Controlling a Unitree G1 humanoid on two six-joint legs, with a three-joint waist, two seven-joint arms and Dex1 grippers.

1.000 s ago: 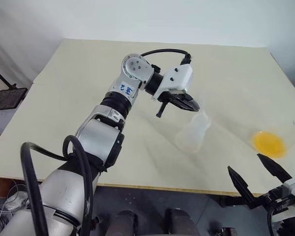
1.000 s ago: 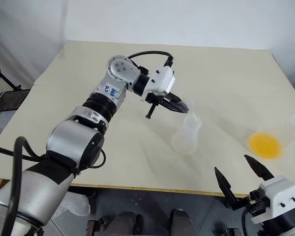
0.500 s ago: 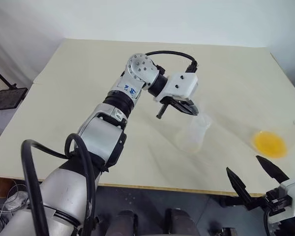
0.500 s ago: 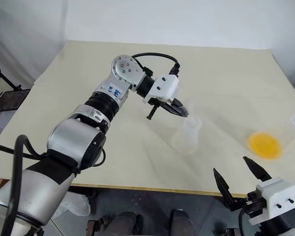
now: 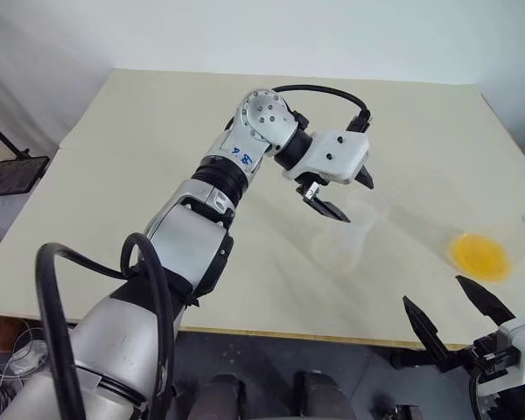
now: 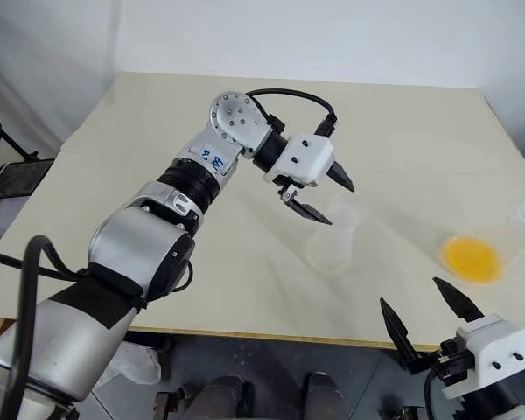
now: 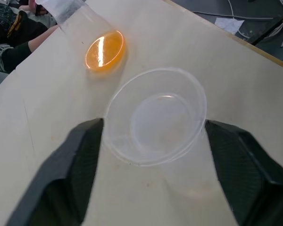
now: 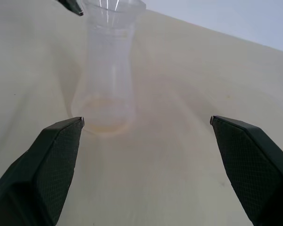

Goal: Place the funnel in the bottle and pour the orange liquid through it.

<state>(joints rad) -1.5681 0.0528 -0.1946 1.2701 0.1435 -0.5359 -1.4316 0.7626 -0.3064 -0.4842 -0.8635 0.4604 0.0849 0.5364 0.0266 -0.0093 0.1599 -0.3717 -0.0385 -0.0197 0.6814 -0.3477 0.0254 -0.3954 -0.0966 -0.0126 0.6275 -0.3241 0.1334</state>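
The clear bottle (image 5: 339, 245) stands upright mid-table, and the clear funnel (image 7: 162, 117) sits in its mouth. My left gripper (image 5: 359, 203) hovers just above them, open, one finger on each side of the funnel's rim, holding nothing. The orange liquid (image 5: 479, 254) is a round pool in a clear container standing to the bottle's right. My right gripper (image 5: 455, 313) is open and empty at the table's near edge, pointing level toward the bottle (image 8: 108, 80).
The beige table (image 5: 157, 175) has bare surface to the left and behind the bottle. Its front edge (image 5: 289, 334) runs beneath the right gripper. A black stand (image 5: 13, 175) sits off the table's left side. A person's sleeve (image 7: 19, 37) lies beyond the orange liquid.
My left gripper went from shut on the funnel to open, leaving the funnel resting in the bottle's mouth; its wrist rolled a little. The right gripper stayed put.
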